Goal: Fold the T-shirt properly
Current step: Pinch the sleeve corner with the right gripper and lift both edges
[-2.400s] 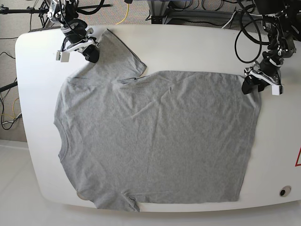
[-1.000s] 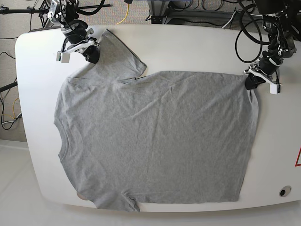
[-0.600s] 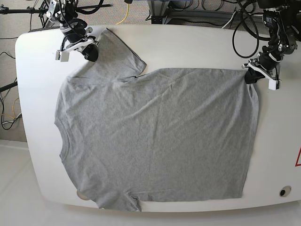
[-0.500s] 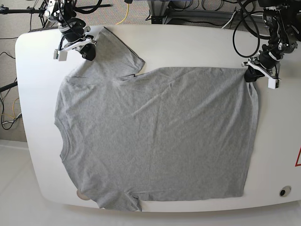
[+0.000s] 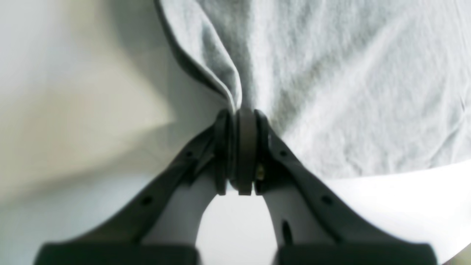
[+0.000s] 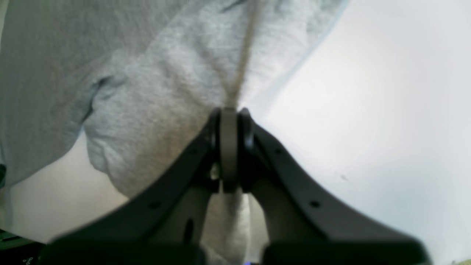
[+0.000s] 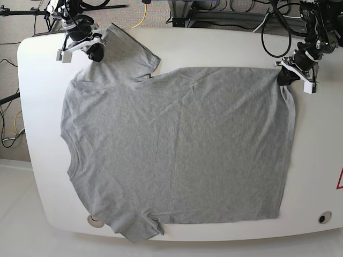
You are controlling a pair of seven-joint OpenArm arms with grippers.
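Observation:
The heather-grey T-shirt (image 7: 177, 144) lies spread flat on the white table (image 7: 225, 45), collar toward the left, hem toward the right. My left gripper (image 7: 289, 76) is shut on the hem's far right corner; in the left wrist view its fingers (image 5: 241, 147) pinch a bunched fold of the T-shirt (image 5: 331, 73). My right gripper (image 7: 94, 52) is shut on the far sleeve at top left; in the right wrist view its fingers (image 6: 229, 147) clamp a pleat of the grey T-shirt (image 6: 158, 92). The near sleeve hangs at the table's front edge.
Black cables (image 7: 273, 27) and arm bases crowd the table's back edge. A small round port (image 7: 323, 218) sits near the front right corner, and a red mark (image 7: 340, 179) shows at the right edge. Bare white tabletop surrounds the shirt on the right and far side.
Both grippers have pulled toward the table's back edge with their fabric. The shirt's body has slid away from the front edge, and its far edge now lies straighter.

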